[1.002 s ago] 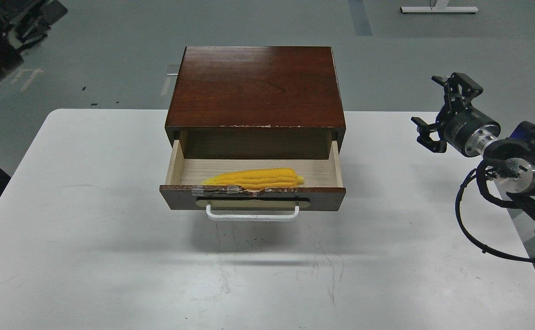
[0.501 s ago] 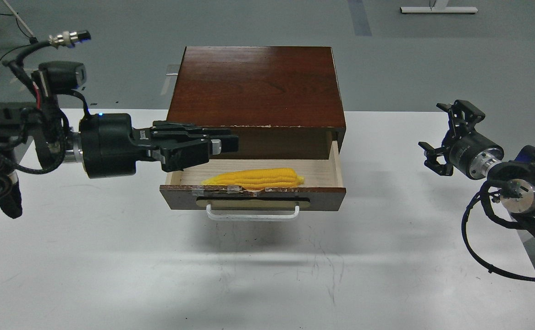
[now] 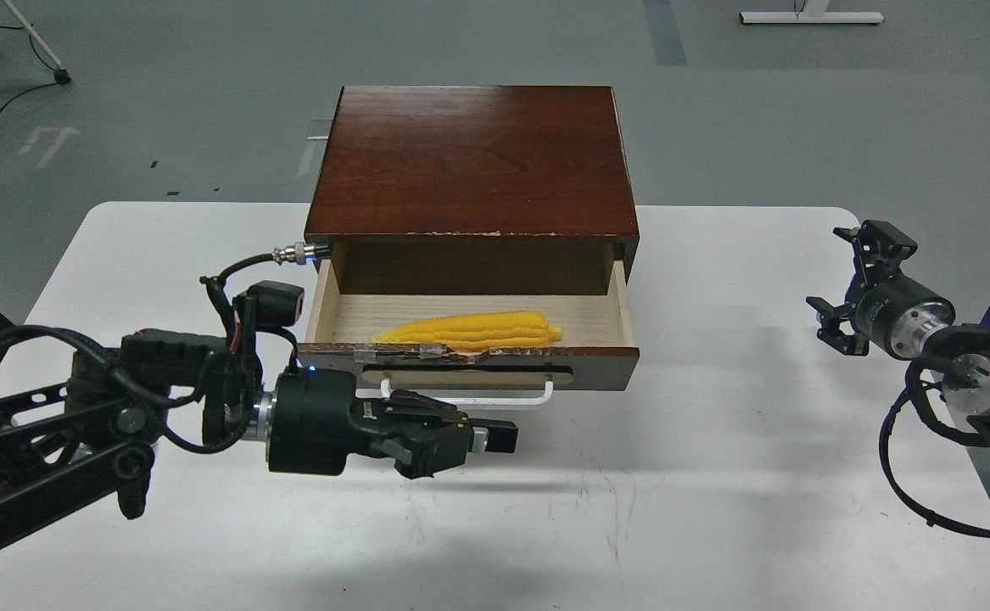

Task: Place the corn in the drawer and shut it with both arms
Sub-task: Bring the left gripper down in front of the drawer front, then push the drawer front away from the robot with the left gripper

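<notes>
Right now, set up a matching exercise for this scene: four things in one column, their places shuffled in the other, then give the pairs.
Things:
1. corn
2. left gripper
3. right gripper
4. handle

Places:
A. over the table's right edge, far from the drawer
B. on the drawer front, white
C. lying inside the open drawer
D. low in front of the drawer, just below the handle

Pairs: 1-C, 2-D, 3-A, 4-B

Corn (image 3: 469,330) bright yellow; drawer (image 3: 596,367) reddish-brown, handle (image 3: 537,398) white.
</notes>
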### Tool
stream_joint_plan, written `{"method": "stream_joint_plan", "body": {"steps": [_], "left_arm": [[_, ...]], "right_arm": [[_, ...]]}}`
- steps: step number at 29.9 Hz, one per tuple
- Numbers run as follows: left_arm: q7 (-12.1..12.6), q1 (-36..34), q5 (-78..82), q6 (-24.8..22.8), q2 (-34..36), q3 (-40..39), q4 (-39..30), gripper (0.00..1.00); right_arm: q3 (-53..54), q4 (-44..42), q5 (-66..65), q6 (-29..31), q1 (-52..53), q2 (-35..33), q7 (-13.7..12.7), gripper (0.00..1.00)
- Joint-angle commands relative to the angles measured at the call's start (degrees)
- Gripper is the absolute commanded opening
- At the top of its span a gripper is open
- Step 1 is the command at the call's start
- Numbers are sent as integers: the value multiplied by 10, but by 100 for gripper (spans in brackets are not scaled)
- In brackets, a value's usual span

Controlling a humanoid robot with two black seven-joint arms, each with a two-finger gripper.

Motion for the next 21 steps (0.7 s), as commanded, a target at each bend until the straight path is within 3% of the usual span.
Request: {"method": "stream_joint_plan", "body": {"steps": [1, 21], "left_arm": [[0, 29, 27, 0, -6, 3, 8, 0], [0, 35, 27, 0, -9, -4, 105, 0]], "right_arm": [[-1, -5, 0, 0, -1, 2, 0, 100], [-2, -8, 0, 0, -3, 15, 1, 100]]}}
